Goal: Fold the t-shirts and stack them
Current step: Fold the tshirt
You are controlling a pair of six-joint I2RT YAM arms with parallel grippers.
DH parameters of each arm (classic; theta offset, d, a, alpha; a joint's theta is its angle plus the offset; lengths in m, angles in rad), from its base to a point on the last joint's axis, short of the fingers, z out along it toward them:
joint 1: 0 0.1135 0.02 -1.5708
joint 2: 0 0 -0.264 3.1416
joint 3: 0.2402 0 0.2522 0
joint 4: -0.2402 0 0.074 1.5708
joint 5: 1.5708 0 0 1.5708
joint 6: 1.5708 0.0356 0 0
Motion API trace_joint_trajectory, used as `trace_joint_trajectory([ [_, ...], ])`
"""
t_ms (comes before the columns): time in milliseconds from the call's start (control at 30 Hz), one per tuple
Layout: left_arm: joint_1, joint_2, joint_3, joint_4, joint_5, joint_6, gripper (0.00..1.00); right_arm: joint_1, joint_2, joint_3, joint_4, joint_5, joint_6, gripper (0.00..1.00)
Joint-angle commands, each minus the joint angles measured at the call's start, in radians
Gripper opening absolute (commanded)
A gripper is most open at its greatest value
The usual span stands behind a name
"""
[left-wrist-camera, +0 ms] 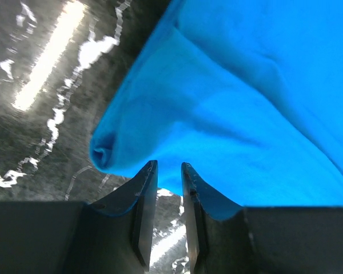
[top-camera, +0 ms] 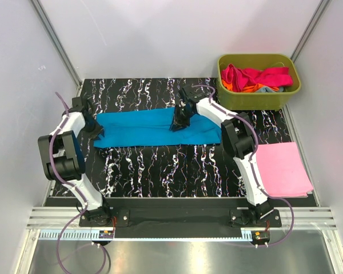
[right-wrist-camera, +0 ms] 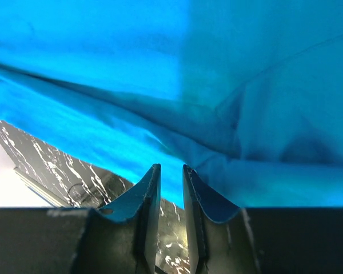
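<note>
A bright cyan-blue t-shirt (top-camera: 154, 128) lies as a long folded strip across the middle of the table. My left gripper (top-camera: 97, 130) is at its left end. In the left wrist view my left gripper (left-wrist-camera: 168, 163) has its jaws nearly together, its tips at the edge of the blue shirt (left-wrist-camera: 240, 103), with no cloth between them. My right gripper (top-camera: 179, 123) sits over the strip's middle, about midway between its far and near edges. In the right wrist view my right gripper (right-wrist-camera: 170, 166) also has its jaws nearly together, empty, at the blue shirt (right-wrist-camera: 177, 74). A folded light pink t-shirt (top-camera: 281, 168) lies at the front right.
An olive-green tub (top-camera: 258, 94) stands at the back right, holding crumpled magenta-red (top-camera: 257, 76), orange (top-camera: 248, 87) and grey-blue shirts. The black marbled table (top-camera: 160, 171) is walled left, right and behind. The arm bases are at the near edge.
</note>
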Motion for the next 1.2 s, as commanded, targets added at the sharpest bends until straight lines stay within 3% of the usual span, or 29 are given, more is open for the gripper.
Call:
trace_joint_trajectory([
  [0,0.032,0.019,-0.018,0.038,-0.022,0.020,0.27,0.023,0.031,0.076,0.008,-0.037,0.031,0.29],
  [633,0.096,0.044,-0.048,0.018,-0.094,0.055,0.27,-0.006,0.215,0.330,-0.050,0.021,-0.008,0.30],
  [967,0.059,-0.051,0.072,-0.042,-0.042,0.018,0.28,-0.006,0.126,0.405,-0.112,0.006,0.000,0.32],
  [1167,-0.010,-0.073,0.088,-0.020,0.038,-0.003,0.29,-0.007,-0.010,0.341,-0.165,0.056,-0.054,0.35],
])
